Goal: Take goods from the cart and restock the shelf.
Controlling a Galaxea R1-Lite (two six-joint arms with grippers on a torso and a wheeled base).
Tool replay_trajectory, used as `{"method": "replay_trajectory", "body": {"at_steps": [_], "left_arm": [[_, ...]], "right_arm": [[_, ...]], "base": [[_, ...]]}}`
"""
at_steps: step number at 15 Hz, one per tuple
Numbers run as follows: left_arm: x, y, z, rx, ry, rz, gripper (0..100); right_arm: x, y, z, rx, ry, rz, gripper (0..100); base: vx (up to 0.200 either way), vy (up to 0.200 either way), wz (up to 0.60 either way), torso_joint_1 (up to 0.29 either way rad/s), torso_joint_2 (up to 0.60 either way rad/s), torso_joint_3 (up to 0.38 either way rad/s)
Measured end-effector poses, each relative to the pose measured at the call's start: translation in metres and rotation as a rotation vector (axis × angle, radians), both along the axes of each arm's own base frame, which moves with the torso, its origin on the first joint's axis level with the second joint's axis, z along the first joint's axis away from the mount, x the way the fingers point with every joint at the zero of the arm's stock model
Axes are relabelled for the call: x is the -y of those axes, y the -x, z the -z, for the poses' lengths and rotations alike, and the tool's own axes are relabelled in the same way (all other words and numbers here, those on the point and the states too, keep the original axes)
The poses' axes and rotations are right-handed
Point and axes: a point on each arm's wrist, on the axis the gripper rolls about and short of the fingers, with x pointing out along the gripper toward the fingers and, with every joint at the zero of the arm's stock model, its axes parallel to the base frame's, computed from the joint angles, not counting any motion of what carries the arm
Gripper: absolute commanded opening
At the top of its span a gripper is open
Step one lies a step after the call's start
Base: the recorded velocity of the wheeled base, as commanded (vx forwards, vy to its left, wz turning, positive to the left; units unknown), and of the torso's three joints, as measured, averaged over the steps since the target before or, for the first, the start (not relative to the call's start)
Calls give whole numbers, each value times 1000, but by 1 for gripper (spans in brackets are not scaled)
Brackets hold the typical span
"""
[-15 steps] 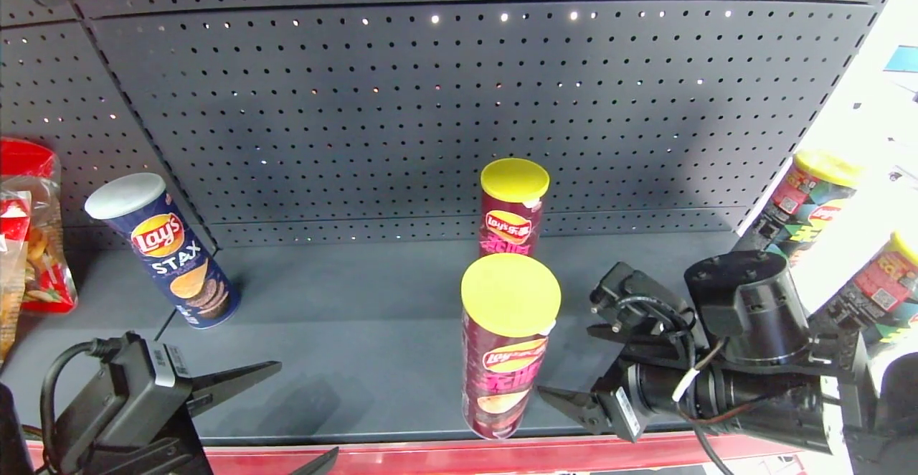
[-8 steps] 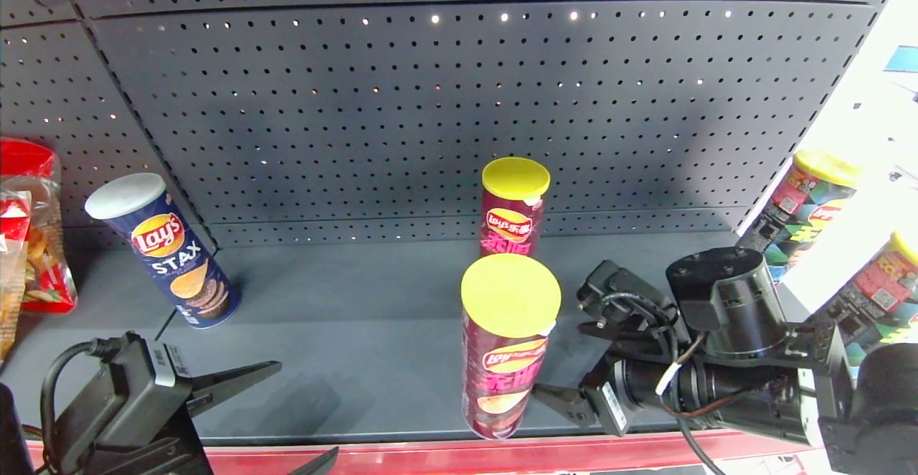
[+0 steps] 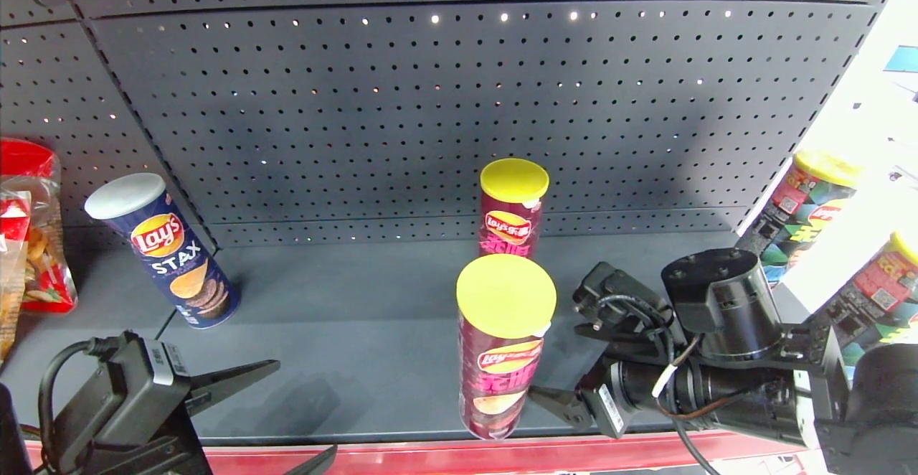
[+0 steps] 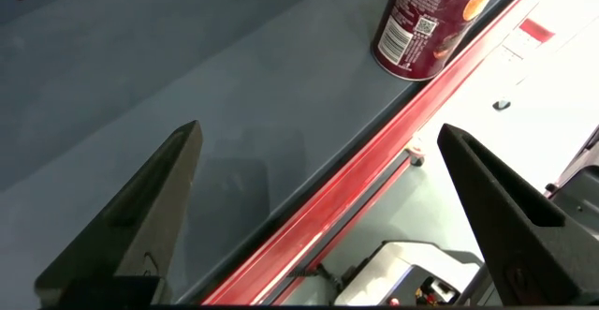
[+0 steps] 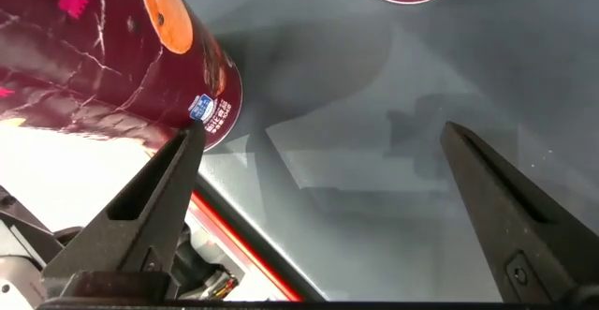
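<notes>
My right gripper [image 3: 556, 360] is spread open. The front can [image 3: 502, 360] stands upright at the shelf's [image 3: 358, 346] front edge, just to its left, outside the jaws. My left gripper [image 3: 308, 407], also open, is well apart.

Front can [image 3: 502, 346] at shelf [image 3: 358, 331] edge; rear can [image 3: 510, 209] behind; third can [image 3: 168, 252] left.

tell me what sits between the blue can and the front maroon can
Nothing: in the head view the shelf is bare between blue can and front maroon can.
</notes>
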Motion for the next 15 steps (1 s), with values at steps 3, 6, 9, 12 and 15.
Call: {"method": "replay_trajectory", "body": {"at_steps": [3,6,9,12,15], "left_arm": [[0,0,0,1,1,0,100],[0,0,-1,4,2,-1,100],[0,1,-1,5,3,0,100],[-1,1,0,1,1,-2,100],[-5,4,3,-2,-1,-20,100]], "right_arm": [[-2,1,-1,3,-3,-7,100],[-3,2,-1,3,-3,-13,100],[-4,2,-1,3,-3,-15,100],[-3,2,-1,-2,-8,-7,100],[1,4,-5,4,-24,31,100]], "base": [[0,0,0,0,0,0],[0,0,0,0,0,0],[0,0,0,0,0,0],[0,0,0,0,0,0],[0,0,0,0,0,0]]}}
